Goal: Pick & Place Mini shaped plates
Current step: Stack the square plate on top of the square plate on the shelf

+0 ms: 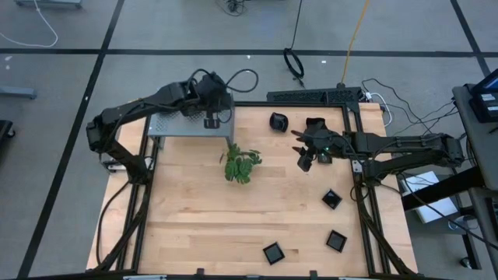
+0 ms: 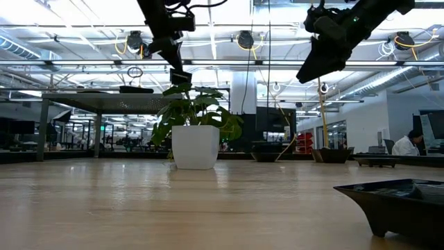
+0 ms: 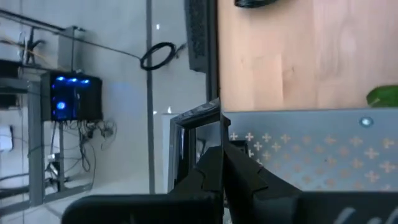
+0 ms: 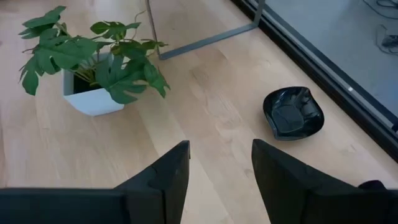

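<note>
Six small black plates lie on the wooden table [image 1: 194, 202]: one rounded plate [image 1: 278, 121] at the far edge, three square ones [image 1: 332, 198] near the right side, two more under and beside the right gripper. Left gripper [image 1: 211, 122] is pressed together above the metal box [image 1: 175, 124]; right gripper [image 1: 305, 162] hangs spread and empty. A person sits, half-hidden, in the room behind.

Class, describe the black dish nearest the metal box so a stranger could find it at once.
Start at the potted plant mid-table, then look toward the far edge on the right arm's side. There lies a rounded, wavy-rimmed black dish, clear of the right gripper; the three black dishes at the near right are square.
</note>
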`<state>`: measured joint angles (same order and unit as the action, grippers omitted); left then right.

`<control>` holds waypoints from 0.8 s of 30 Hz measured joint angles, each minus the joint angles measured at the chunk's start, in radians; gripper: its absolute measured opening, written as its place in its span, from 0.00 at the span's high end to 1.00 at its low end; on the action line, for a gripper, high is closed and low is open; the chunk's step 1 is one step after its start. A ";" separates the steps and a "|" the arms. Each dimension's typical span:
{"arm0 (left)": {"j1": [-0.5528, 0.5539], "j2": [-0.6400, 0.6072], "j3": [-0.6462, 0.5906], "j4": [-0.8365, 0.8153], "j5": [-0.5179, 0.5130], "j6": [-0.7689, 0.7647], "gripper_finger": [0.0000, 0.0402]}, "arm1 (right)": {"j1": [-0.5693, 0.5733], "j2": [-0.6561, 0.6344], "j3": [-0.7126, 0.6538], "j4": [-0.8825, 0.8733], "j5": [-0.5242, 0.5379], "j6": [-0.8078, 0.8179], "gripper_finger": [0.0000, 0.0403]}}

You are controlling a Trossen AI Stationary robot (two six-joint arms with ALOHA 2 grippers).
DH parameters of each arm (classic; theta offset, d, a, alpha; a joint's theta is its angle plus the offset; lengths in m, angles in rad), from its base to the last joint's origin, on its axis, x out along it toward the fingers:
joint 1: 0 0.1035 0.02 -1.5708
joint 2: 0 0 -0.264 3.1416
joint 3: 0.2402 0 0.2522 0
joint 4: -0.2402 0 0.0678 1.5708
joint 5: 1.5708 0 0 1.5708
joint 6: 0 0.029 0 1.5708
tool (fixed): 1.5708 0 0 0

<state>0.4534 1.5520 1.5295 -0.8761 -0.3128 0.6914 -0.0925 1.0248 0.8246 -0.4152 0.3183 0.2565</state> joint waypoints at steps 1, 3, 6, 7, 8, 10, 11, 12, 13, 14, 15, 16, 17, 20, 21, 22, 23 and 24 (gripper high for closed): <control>0.006 0.000 0.000 -0.007 0.002 0.013 0.99 | 0.000 0.000 0.000 0.000 0.000 0.000 0.59; 0.018 0.000 0.000 -0.029 0.005 0.034 0.99 | 0.000 0.000 0.000 0.000 -0.001 0.000 0.59; 0.027 -0.001 -0.027 -0.039 0.005 0.068 0.99 | 0.000 0.000 0.000 0.000 -0.001 0.000 0.59; 0.027 0.000 -0.039 -0.041 0.004 0.074 0.99 | 0.000 0.000 0.000 0.000 -0.001 0.000 0.59; 0.025 0.001 -0.051 -0.042 0.004 0.074 0.99 | 0.000 0.000 0.000 0.000 -0.001 0.000 0.59; 0.025 0.001 -0.068 -0.040 0.005 0.073 0.99 | 0.000 0.000 0.000 0.000 -0.001 0.000 0.59; 0.027 0.001 -0.075 -0.035 0.004 0.075 0.98 | 0.000 0.000 0.000 0.000 -0.001 0.000 0.59; 0.028 0.001 -0.083 -0.025 0.002 0.085 0.98 | 0.000 0.000 0.000 0.000 -0.001 0.000 0.59; 0.030 0.001 -0.094 -0.010 -0.002 0.098 0.98 | 0.000 0.000 0.000 0.000 -0.001 0.000 0.59; 0.030 0.001 -0.106 0.009 -0.003 0.108 0.99 | 0.000 0.000 0.000 0.000 -0.001 0.000 0.59; 0.029 0.001 -0.119 0.031 -0.002 0.113 0.99 | 0.000 0.000 0.000 0.000 -0.001 0.000 0.59; 0.029 0.001 -0.130 0.054 -0.002 0.113 0.99 | 0.000 0.000 0.000 0.000 -0.001 0.000 0.59; 0.029 0.001 -0.139 0.070 -0.001 0.112 0.99 | 0.000 0.000 0.000 0.000 -0.001 0.000 0.59; 0.030 0.001 -0.155 0.097 -0.003 0.135 0.98 | 0.000 0.000 0.000 0.000 -0.001 0.000 0.59; 0.030 0.001 -0.159 0.107 -0.004 0.151 0.98 | 0.000 0.000 0.000 0.000 -0.001 0.000 0.59; 0.030 0.001 -0.160 0.112 -0.004 0.165 0.98 | 0.000 0.000 0.000 0.000 -0.001 0.000 0.59; 0.029 0.001 -0.160 0.114 -0.004 0.173 0.99 | 0.000 0.000 0.000 0.000 -0.001 0.000 0.59; 0.028 0.001 -0.160 0.117 -0.003 0.175 0.99 | 0.000 0.000 0.000 0.000 -0.001 0.000 0.59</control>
<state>0.4818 1.5528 1.3693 -0.7592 -0.3161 0.8664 -0.0925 1.0248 0.8246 -0.4152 0.3174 0.2568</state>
